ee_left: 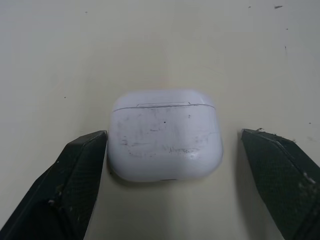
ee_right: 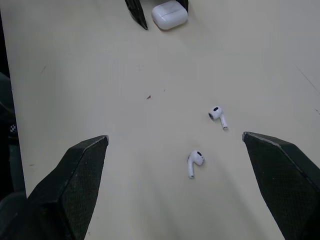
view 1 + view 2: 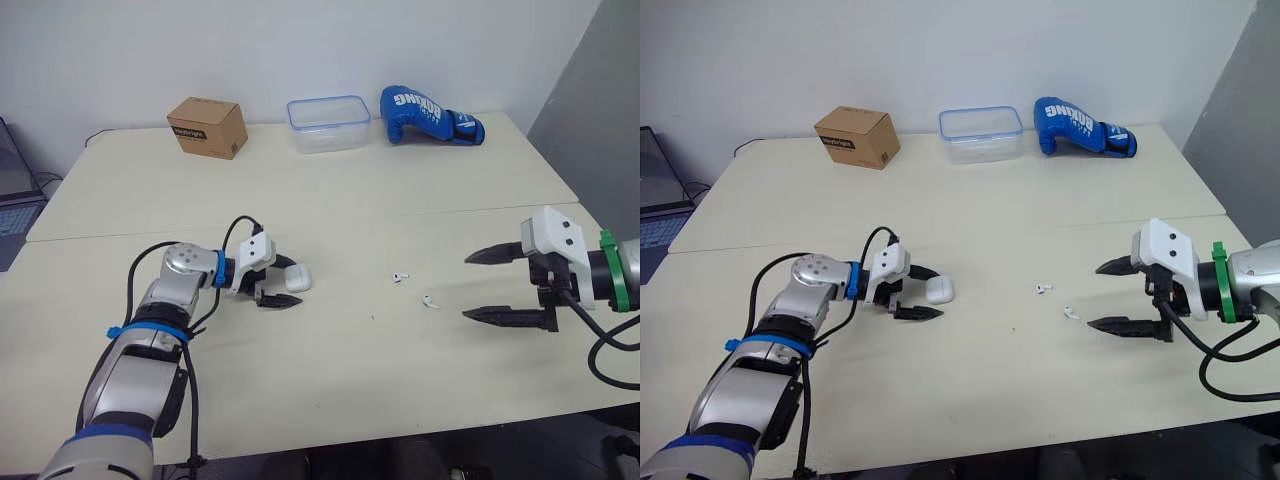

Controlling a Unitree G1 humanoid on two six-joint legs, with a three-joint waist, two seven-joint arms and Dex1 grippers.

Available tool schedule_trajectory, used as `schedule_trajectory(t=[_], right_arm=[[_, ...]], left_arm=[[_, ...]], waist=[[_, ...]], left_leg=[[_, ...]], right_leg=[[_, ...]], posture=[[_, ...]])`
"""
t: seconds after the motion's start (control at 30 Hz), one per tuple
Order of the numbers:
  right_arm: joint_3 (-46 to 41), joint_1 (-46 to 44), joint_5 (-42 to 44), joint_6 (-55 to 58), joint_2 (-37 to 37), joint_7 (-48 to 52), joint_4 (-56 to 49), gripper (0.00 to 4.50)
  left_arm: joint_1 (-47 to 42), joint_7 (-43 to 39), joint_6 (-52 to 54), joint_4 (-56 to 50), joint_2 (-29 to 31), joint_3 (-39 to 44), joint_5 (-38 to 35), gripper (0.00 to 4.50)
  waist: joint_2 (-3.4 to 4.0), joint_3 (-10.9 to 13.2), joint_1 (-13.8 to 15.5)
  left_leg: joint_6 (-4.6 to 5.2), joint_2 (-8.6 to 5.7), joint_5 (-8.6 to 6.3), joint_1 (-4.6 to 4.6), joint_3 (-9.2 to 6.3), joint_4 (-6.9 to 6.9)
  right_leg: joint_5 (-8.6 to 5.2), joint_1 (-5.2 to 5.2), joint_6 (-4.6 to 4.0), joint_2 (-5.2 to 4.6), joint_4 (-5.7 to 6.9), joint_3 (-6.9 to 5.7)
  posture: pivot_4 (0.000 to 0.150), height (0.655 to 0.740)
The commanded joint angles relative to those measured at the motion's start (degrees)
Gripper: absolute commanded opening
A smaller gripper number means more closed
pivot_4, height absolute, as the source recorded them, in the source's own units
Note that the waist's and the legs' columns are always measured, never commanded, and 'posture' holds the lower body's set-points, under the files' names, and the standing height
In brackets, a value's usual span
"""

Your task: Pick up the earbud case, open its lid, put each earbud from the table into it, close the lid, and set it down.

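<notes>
Grasp alignment: left arm nearer.
Head view: earbud case (image 3: pixel 297 279) on worktop (image 3: pixel 350 380) between left gripper (image 3: pixel 293 283) fingers, spread. Left wrist view: case long axis spans the gap, one finger just beside it. Right wrist view: right gripper (image 2: pixel 175 137) spread, empty; earbuds (image 2: pixel 217 116) ahead.

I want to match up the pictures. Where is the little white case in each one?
Left eye view: the case sits left of middle, between the left arm's black fingers.
Right eye view: same spot, left of the earbuds.
Left wrist view: close up, between those two fingers.
Right wrist view: far off, beyond both earbuds.
Shared landmark: the left arm's fingers either side of it.
</notes>
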Motion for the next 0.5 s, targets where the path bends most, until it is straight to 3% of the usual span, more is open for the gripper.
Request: schedule_trajectory(t=[0.03, 0.3, 0.4, 0.5], right_arm=[[-1.8, 0.5, 0.7, -0.6, -0.7, 0.1, -1.5, 4.5], [-2.3, 1.3, 0.0, -1.5, -1.0, -0.1, -1.0, 4.5], [-2.1, 1.0, -0.1, -1.7, -1.0, -0.3, -0.9, 4.5], [-1.6, 0.5, -0.3, -1.5, -0.9, -0.9, -0.6, 4.5]], left_arm=[[-1.7, 1.0, -0.8, 1.5, -0.5, 0.3, 1.0, 4.46], [-3.3, 0.5, -2.1, 3.7, -1.1, 0.2, 2.0, 4.46], [-3.5, -0.1, -2.4, 4.0, -1.4, 0.5, 1.8, 3.89], [-3.5, -0.1, -2.2, 3.9, -1.8, 0.6, 1.6, 2.95]], waist=[[0.0, 0.0, 0.0], [0.0, 0.0, 0.0], [0.0, 0.0, 0.0], [0.0, 0.0, 0.0]], left_leg=[[0.0, 0.0, 0.0, 0.0, 0.0, 0.0], [0.0, -0.01, 0.0, 0.0, -0.01, 0.07], [0.0, -0.02, 0.0, 0.0, -0.01, 0.08], [0.0, -0.02, 0.0, -0.01, -0.01, 0.1]], right_leg=[[0.0, 0.0, 0.0, 0.0, 0.0, 0.0], [0.0, 0.01, 0.0, 0.0, 0.05, 0.0], [0.0, 0.01, 0.0, 0.0, 0.07, 0.0], [0.0, 0.01, 0.0, 0.0, 0.07, 0.0]], posture=[[0.15, 0.74], [0.15, 0.74], [0.15, 0.74], [0.15, 0.74]])
